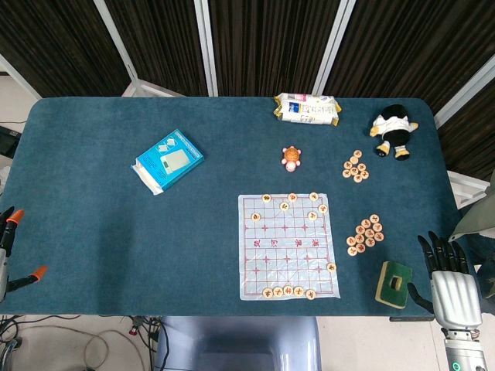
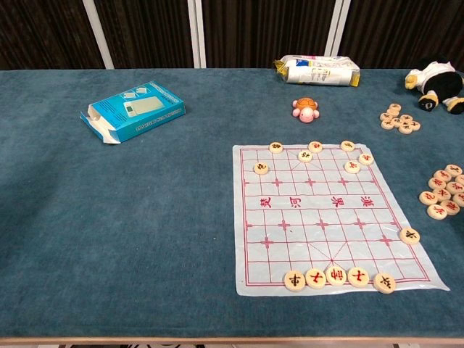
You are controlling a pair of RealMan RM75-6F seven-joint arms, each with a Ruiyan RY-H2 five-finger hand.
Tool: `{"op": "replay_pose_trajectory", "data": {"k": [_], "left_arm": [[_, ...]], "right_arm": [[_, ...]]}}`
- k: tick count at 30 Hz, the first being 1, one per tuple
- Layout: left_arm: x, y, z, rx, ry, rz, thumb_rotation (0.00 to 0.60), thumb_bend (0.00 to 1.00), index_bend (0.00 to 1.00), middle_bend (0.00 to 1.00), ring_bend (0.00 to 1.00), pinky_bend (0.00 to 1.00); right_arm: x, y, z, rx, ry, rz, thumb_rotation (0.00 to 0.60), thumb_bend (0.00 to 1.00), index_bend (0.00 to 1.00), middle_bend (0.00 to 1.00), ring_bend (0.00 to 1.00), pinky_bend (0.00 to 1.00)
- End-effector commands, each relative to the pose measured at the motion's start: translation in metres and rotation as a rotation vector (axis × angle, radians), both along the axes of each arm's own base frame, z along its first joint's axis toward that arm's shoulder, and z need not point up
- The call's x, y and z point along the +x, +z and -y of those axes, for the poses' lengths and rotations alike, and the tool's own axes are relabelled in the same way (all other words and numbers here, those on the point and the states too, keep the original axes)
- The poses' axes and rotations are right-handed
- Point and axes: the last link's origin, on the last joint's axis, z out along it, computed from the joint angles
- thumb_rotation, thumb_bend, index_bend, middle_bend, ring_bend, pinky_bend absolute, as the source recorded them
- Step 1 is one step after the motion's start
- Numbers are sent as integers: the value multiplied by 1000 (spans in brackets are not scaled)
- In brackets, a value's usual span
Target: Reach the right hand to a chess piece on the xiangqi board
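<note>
I see the right hand [image 1: 451, 272] over the near right corner of the table [image 1: 93, 255], palm down with its fingers spread apart and holding nothing; it appears only in the head view. The left hand is in view only in the head camera; its orange-tipped clamps [image 1: 15, 220] show at the near left edge. The xiangqi board [image 1: 288, 246] lies flat at the near centre of the table, well apart from the right hand. I count a row of chess pieces [image 2: 337, 276] along the board's near edge, one single piece [image 2: 409, 235] on its right edge, and a scattered group of pieces [image 2: 312, 154] along its far rows. A green-topped block [image 1: 394, 283] sits between the board and the right hand. Two loose piles of pieces [image 1: 365, 234] lie right of the board. Farther off I see a blue box [image 1: 168, 160], a turtle toy [image 1: 291, 158], a packet [image 1: 307, 107] and a plush toy [image 1: 394, 129].
</note>
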Motion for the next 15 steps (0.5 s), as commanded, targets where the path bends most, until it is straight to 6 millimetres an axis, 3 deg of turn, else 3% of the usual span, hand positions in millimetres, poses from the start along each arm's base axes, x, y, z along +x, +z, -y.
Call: {"op": "replay_pose_trajectory", "data": {"k": [1, 15], "left_arm": [[0, 0, 0, 3, 0, 0, 600, 9, 0, 0, 0, 46], [0, 4, 2, 8, -5, 11, 600, 9, 0, 0, 0, 46]], "right_arm": [[0, -1, 0, 3, -2, -3, 600, 345, 36, 0, 0, 0], [2, -2, -1, 15, 8, 11, 600, 345, 36, 0, 0, 0]]}}
